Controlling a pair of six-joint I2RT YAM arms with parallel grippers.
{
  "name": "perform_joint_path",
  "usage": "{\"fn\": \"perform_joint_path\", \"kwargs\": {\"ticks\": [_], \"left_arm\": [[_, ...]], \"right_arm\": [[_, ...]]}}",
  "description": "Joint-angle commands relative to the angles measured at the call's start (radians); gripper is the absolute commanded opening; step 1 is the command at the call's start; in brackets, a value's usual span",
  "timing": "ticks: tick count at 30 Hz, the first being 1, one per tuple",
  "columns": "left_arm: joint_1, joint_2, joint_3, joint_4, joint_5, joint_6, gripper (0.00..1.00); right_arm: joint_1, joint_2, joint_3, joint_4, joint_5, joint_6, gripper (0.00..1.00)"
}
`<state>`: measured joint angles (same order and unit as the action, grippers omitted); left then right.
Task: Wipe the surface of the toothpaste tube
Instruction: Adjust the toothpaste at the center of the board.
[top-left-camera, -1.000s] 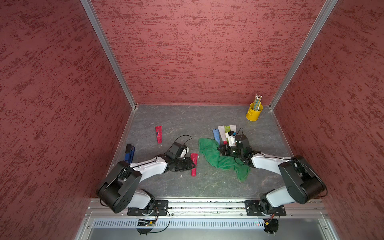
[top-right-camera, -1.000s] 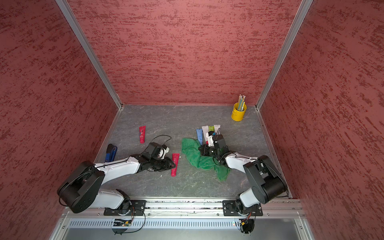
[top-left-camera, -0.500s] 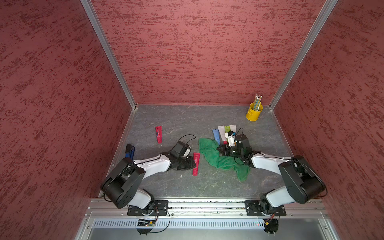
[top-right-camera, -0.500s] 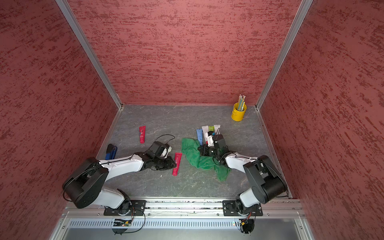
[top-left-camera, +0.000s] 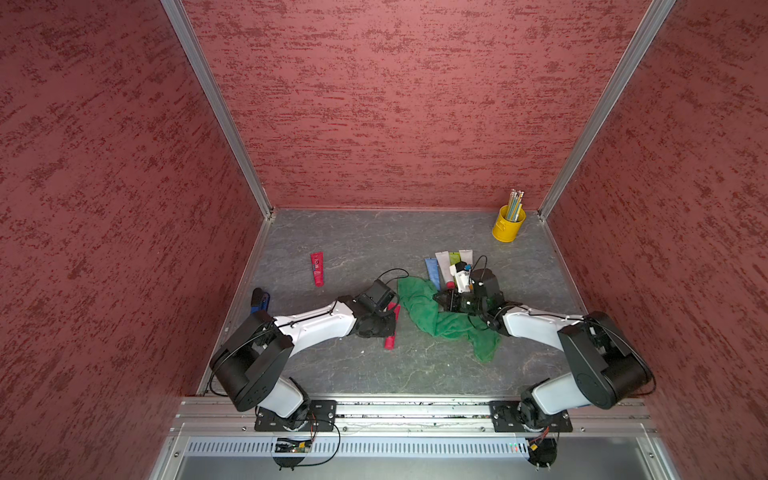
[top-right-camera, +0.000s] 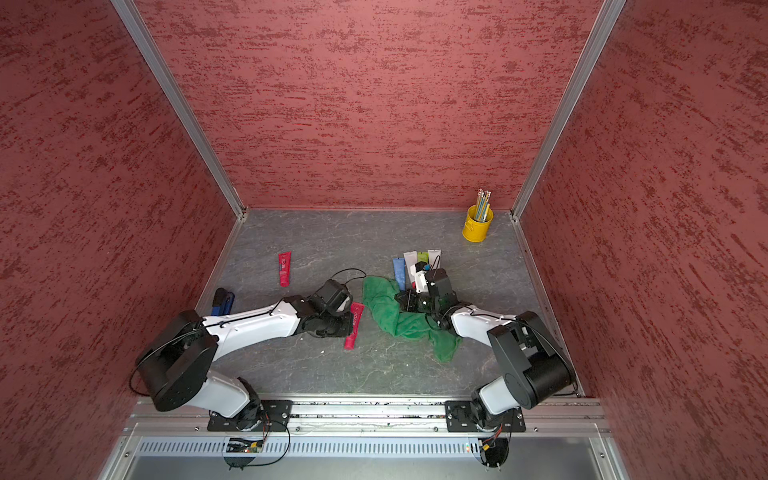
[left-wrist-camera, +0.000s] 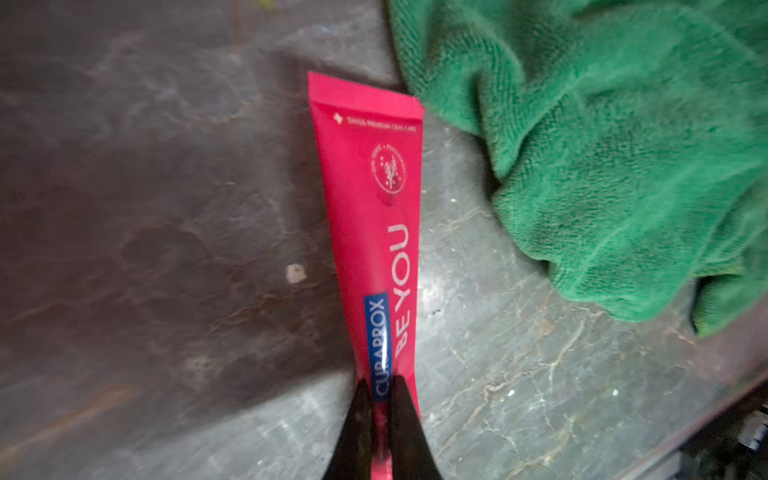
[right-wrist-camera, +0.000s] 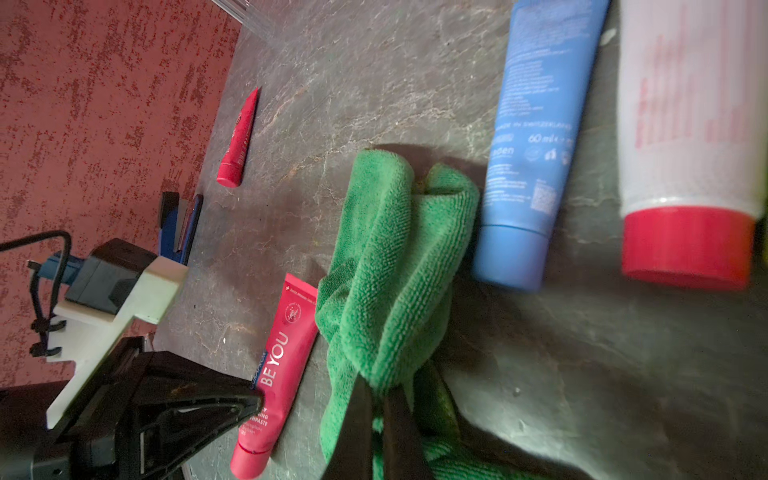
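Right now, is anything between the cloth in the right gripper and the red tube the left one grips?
Nothing visible. The green cloth, pinched in the right gripper, lies right beside the red tube, which the left gripper clamps around its middle.

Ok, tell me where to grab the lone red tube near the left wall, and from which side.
Probably across the body of the lone red tube, behind its cap, where it is fullest; the far end tapers to a flat crimp. It lies flat with bare table on both long sides, so come straight down from above, straddling its width.
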<state>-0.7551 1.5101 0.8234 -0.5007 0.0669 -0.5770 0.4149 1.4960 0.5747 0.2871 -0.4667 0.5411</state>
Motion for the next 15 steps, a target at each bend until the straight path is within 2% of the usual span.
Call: {"fn": "perform_joint_path", "kwargs": {"ticks": [1, 7, 15], "left_arm": [[-0.021, -0.02, 0.09, -0.25, -0.218, 0.041, 0.0], [-0.063, 0.049, 0.268, -0.55, -0.492, 0.031, 0.0], [-0.146, 0.31, 0.432, -0.717, -0.685, -0.038, 0.0]], "right_arm": [[-0.004, -0.029, -0.008, 0.024, -0.013, 0.002, 0.0], [-0.004, -0.037, -0.01, 0.025, -0.017, 0.005, 0.0], [-0.004, -0.039, -0.01, 0.016, -0.011, 0.0, 0.0]]}}
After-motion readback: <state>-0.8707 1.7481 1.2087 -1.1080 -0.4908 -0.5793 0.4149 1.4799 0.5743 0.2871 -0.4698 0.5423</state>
